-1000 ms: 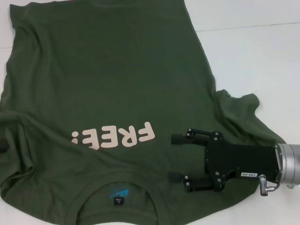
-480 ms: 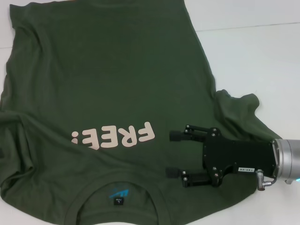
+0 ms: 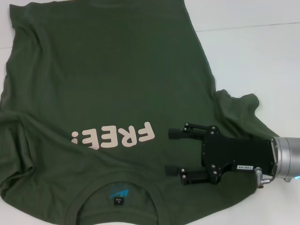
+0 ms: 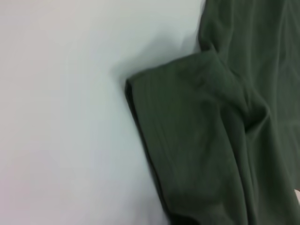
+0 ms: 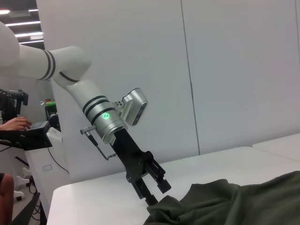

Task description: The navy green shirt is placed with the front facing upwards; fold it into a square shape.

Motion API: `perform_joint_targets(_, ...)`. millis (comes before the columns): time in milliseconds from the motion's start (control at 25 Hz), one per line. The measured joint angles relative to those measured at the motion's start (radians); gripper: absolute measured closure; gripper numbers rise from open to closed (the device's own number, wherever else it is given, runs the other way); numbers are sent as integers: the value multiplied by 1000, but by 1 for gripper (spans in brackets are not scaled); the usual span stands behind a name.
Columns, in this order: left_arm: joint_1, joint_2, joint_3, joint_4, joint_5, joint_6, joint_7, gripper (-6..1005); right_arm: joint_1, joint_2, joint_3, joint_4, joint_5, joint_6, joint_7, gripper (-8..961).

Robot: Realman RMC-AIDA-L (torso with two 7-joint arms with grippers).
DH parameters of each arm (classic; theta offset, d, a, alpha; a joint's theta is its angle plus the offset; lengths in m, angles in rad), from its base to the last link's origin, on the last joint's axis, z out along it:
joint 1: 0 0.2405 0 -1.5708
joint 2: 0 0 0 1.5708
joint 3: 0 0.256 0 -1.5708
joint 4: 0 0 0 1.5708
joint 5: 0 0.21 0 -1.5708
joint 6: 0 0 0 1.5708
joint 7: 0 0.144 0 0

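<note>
Hovering w/ jaws apart, the right gripper (image 3: 171, 151) sits over the shirt (image 3: 103, 79) beside the "FREE" print, nr the collar. Shirt lies flat, front up, on the table (image 3: 262, 56). Left gripper (image 5: 157, 190) is at the far sleeve, jaws opening. Best to pinch shoulder fabric cleanly, both sides level, before folding.
</note>
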State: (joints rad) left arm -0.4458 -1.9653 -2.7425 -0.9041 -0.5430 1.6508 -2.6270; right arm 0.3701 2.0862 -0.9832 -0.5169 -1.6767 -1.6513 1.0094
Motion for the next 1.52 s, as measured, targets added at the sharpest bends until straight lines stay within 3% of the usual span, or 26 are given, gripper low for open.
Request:
perform_joint_targets(80,0,0,-9,12,-2,12,-1,188,0,0,0,0,0,1,0,71)
perform_joint_targets(240,-2,0,-10,40,-2,14,-11,173,1,0,0,0,0,3,0,71)
perform_joint_targets(1520,-37,-9,-8,110,-5,-29,-17,172,-2,-3,0,0,0,4,0,68)
